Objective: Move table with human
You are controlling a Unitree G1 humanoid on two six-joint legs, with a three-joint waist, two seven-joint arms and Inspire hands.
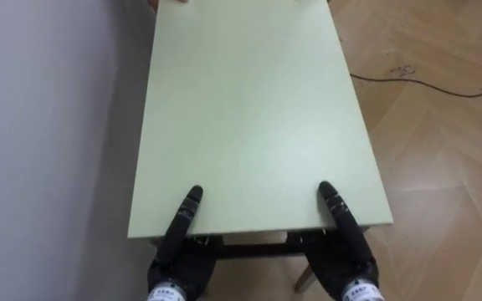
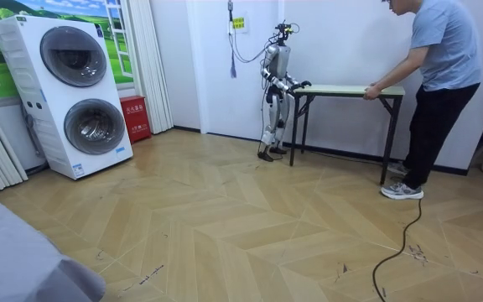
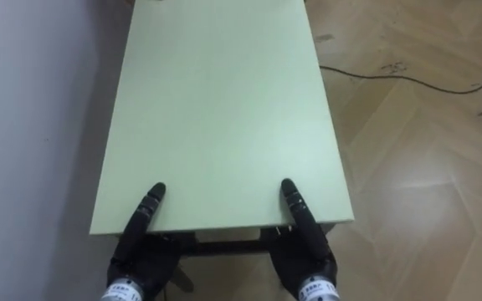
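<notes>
Left eye view: the pale green table (image 1: pixel 249 109) runs lengthwise ahead, beside a wall (image 1: pixel 48 125). The left hand (image 1: pixel 182 251) and right hand (image 1: pixel 346 247) sit at its near edge, partly on top and partly beneath; whether they grip cannot be told. Room view: the robot stands at one end and a person (image 2: pixel 443 75) bends at the other, holding it. Right eye view: same arrangement.

The table (image 1: pixel 249 109) runs just beside the wall (image 1: pixel 48 125) on the robot's left, so there's barely any room there. The right side is open floor (image 1: pixel 442 184). A person (image 2: pixel 438 75) stands at the far end, and 2 stacked laundry machines (image 2: pixel 86 92) are well apart.
</notes>
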